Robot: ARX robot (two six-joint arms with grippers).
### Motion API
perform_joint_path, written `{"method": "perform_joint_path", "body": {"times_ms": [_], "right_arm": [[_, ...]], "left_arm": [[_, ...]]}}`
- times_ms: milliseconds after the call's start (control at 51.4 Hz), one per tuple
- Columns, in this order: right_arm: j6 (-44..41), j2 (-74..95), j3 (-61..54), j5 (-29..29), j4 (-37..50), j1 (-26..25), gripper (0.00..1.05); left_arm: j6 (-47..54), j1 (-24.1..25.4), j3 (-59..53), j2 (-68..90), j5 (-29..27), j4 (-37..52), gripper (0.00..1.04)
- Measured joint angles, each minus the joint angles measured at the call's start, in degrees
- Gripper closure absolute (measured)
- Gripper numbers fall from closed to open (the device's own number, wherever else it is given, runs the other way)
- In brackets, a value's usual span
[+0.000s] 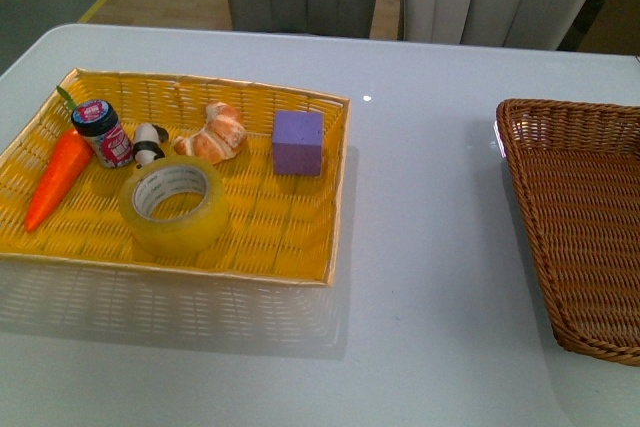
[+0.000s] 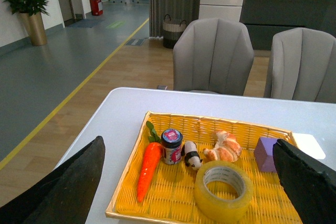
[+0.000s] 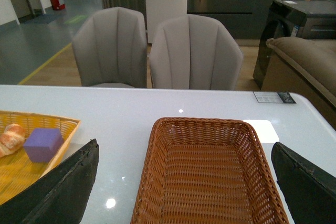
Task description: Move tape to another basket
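1. Front view: the tape (image 1: 175, 205) lies flat, hole up, in the yellow tray (image 1: 270, 232) on the left of the white table (image 1: 430, 247). It is near the tray's front edge. Behind it in the tray, from left to right, are a carrot (image 1: 58, 177), a jar (image 1: 103, 132), a panda (image 1: 148, 144), a bread (image 1: 212, 134) and a purple cube (image 1: 298, 142). The panda stands just behind the tape. The brown basket (image 1: 590, 237) sits well apart at the table's right edge, partly cut off by the frame.

2. Left wrist view: the left gripper (image 2: 189, 141) is held level, short of the tray on its near side, with its jaws spread wide, clasping nothing. The tape (image 2: 223, 190) lies in the tray below, apart from both jaws.

3. Right wrist view: the right gripper (image 3: 185, 144) is held level, short of the basket (image 3: 199, 123) on its near side, jaws likewise far apart and gripping nothing. The cube (image 3: 43, 144) and bread (image 3: 11, 139) show in the tray's corner beside it. Two grey chairs (image 3: 152, 51) stand behind the table.
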Motion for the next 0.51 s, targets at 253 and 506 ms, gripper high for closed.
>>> {"method": "perform_joint_path", "body": {"times_ms": [253, 506], "right_arm": [[0.00, 0.00, 0.00, -0.02, 0.00, 0.00, 0.09], [-0.02, 0.00, 0.00, -0.02, 0.00, 0.00, 0.09]], "left_arm": [[0.00, 0.00, 0.00, 0.00, 0.00, 0.00, 0.09], [0.00, 0.00, 0.00, 0.00, 0.00, 0.00, 0.09]]}}
